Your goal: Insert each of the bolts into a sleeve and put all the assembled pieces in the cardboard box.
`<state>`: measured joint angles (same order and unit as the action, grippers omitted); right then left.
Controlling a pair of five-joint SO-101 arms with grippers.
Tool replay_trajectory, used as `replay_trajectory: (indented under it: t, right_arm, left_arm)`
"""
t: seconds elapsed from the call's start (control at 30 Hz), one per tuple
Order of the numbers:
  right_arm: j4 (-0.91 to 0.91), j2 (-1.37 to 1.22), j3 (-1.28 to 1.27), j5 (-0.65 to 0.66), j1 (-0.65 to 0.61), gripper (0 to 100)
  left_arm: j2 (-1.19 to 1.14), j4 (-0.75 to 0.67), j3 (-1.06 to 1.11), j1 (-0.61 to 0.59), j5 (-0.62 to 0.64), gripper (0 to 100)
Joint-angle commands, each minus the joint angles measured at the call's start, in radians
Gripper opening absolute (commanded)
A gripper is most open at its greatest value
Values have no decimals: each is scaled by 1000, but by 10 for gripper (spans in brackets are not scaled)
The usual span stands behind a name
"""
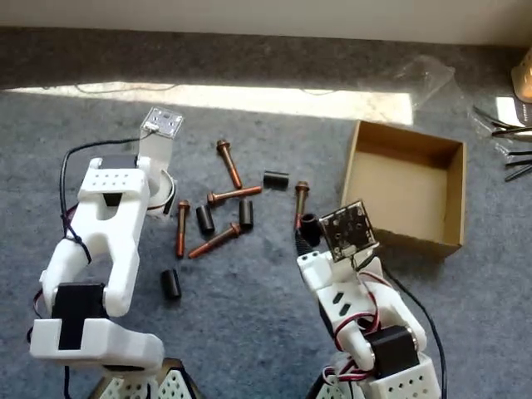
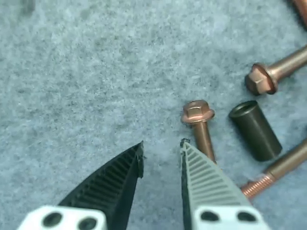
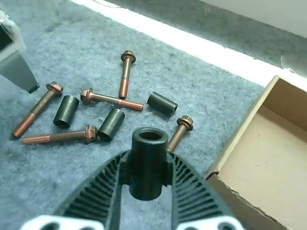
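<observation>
Done so far: nothing, by my read. No bolt sits in a sleeve anywhere I can see.
Box: cardboard box [image 1: 407,187] is bare inside, on my right arm's side, apart from the pile.
My right gripper [image 3: 148,165]: clamped on one sleeve [image 3: 149,143], upright w/ the bore facing up, outside the box and near its wall.
My left gripper [image 2: 161,153]: tips a narrow gap apart, nothing btwn them, low over the carpet [image 1: 249,332].
Nearest bolt [image 2: 199,127]: lies just beside one of my left tips, not gripped.
Bolts [image 1: 234,194]: 5 in all, every one loose on the carpet, scattered btwn my two arms.
Loose sleeves [image 1: 246,214]: 4, mixed in w/ the bolts; one lies off alone by my left arm's base side.
Count check: 5 bolts, 5 sleeves incl. the held one, so pairs match.
Left to do: all 5 insertions, then all 5 drops into the box. Basically the whole job.
Step in hand, I reckon: first pair. Left needs that nearest bolt, then feed it into the sleeve my right has.
</observation>
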<state>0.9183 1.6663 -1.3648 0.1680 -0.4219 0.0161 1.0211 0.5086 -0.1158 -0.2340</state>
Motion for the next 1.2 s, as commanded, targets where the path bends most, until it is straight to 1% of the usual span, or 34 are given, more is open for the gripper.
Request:
replay_trajectory:
  t: [0.0, 0.13, 0.23, 0.3, 0.37, 0.47, 0.53, 0.77, 0.9, 1.17]
  right_arm:
    - [-58, 67, -33, -3, 15, 5]
    - [-58, 110, -70, -2, 12, 5]
    - [-58, 120, -74, -2, 10, 5]
    - [-56, 120, -74, -2, 10, 5]
    - [-56, 120, -74, 0, 10, 5]
    - [-54, 120, -74, 0, 10, 5]
    - [-54, 120, -74, 0, 10, 5]
    - [-54, 119, -76, 2, 10, 5]
    - [-54, 119, -76, 2, 10, 5]
    - [-53, 119, -76, 2, 10, 5]
  left_arm:
    - [10, 40, -51, 82, -2, 130]
    - [8, 132, -163, 97, 5, 129]
    - [4, 224, -254, 99, 87, 130]
    - [4, 247, -248, 108, 112, 130]
    - [2, 242, -216, 113, 112, 128]
    - [-27, 193, -188, 117, 121, 127]
    - [-82, 172, -191, 116, 173, 127]
    - [-283, 170, -328, 94, 256, 127]
    - [-328, 170, -346, 93, 256, 127]
    - [-338, 150, -361, 91, 256, 126]
